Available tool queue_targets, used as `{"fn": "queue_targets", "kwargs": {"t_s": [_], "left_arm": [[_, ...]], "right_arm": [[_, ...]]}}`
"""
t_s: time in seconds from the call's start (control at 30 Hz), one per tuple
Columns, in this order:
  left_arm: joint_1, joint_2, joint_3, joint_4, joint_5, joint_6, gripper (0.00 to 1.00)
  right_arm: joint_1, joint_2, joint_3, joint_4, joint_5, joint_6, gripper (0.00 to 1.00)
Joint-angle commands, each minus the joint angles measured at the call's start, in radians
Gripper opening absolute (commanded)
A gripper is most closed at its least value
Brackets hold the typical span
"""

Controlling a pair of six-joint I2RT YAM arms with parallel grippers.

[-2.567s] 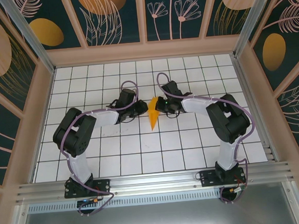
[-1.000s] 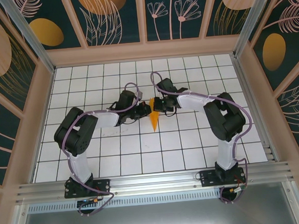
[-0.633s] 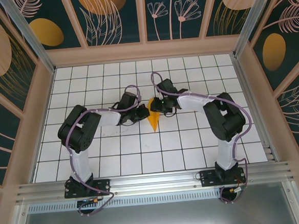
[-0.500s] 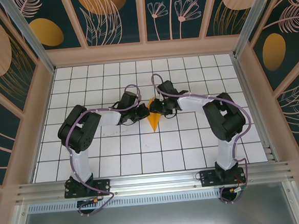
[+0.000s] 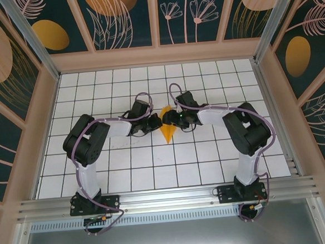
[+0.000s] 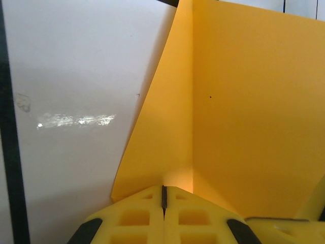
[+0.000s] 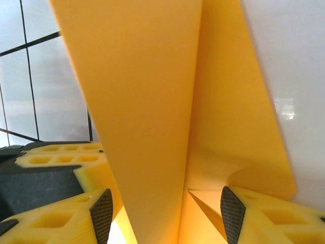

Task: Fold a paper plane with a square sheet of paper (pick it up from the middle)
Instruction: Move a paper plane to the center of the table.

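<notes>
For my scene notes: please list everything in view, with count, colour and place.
plane: one, orange-yellow, mid-table between the grippers.
table: one, white with black grid, inside the walls.
walls: three, dark with painted plants and orange ovals, around the table.
rail: one, silver, near edge.
left arm: one, black and white, left of plane.
right arm: one, black and white, right of plane.
left gripper: one, yellow fingers, shut on the plane.
right gripper: one, yellow fingers, open around the plane.
</notes>
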Motion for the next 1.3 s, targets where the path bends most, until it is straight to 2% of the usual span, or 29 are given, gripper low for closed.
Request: {"fn": "queue_targets", "kwargs": {"t_s": [0.0,0.4,0.67,0.83,1.07,1.27], "left_arm": [[0.007,0.026,0.010,-0.036,-0.028,0.011,0.01],[0.007,0.028,0.013,-0.041,-0.029,0.005,0.01],[0.007,0.028,0.013,-0.039,-0.028,-0.002,0.01],[0.007,0.028,0.014,-0.040,-0.026,-0.006,0.00],[0.007,0.016,0.020,-0.044,-0.005,-0.014,0.01],[0.008,-0.016,0.024,-0.047,0.022,-0.019,0.10]], "right_arm": [[-0.008,-0.067,-0.034,0.021,-0.013,-0.001,0.62],[0.005,-0.080,-0.091,0.062,-0.112,-0.003,0.59],[0.020,-0.089,-0.127,0.143,-0.178,0.048,0.54],[0.051,-0.086,-0.135,0.143,-0.131,0.049,0.50],[0.094,-0.055,-0.093,0.055,0.020,0.006,0.48],[0.111,-0.039,-0.079,0.018,0.100,-0.010,0.47]]}}
